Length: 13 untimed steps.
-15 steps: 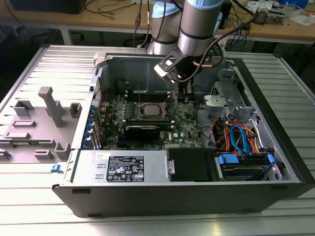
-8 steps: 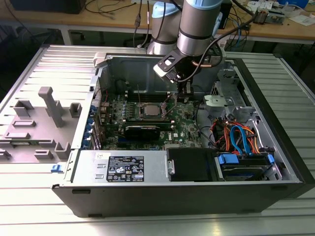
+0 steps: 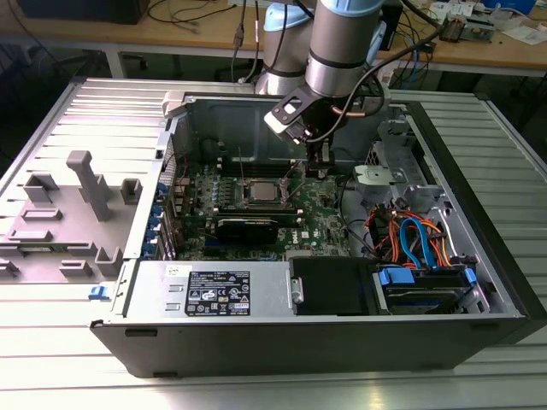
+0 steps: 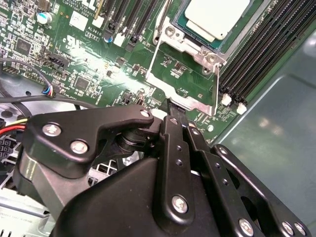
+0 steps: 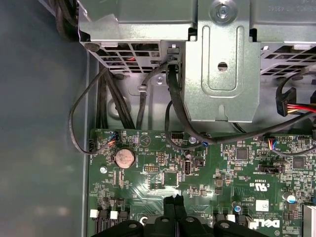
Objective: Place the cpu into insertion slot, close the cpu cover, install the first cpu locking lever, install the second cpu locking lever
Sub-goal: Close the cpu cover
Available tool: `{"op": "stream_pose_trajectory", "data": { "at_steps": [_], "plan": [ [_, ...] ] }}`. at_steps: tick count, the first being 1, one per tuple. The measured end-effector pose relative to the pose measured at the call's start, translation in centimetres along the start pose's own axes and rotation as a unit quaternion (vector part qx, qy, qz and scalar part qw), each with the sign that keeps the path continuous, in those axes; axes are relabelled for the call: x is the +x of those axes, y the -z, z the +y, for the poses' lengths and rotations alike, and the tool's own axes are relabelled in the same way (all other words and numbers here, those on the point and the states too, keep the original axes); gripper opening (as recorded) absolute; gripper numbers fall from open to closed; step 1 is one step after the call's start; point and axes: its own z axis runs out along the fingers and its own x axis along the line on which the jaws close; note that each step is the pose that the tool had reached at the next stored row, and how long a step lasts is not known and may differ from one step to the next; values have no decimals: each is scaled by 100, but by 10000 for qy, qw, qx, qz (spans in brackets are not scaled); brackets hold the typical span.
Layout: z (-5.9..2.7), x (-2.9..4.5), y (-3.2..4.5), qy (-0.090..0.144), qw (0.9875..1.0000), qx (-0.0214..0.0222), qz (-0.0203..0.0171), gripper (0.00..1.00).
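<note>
Second wrist view shows cpu [image 4: 217, 17] seated in slot [image 4: 170, 32], cover [image 4: 190, 101] open, gripper [image 4: 173, 111] fingers closed at cover's free edge; exterior view adds a white label [image 3: 218, 290], print unreadable.

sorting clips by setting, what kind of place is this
Most likely an electronics or robotics lab. An open computer case lies on a ribbed metal table, the arm's gripper hangs over its green motherboard, and a wooden workbench with cables stands behind.
</note>
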Motion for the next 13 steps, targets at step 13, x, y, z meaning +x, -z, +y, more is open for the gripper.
{"op": "stream_pose_trajectory", "data": {
  "at_steps": [13],
  "plan": [
    [-31, 1, 0, 0, 10000, 0, 0, 11]
  ]
}}
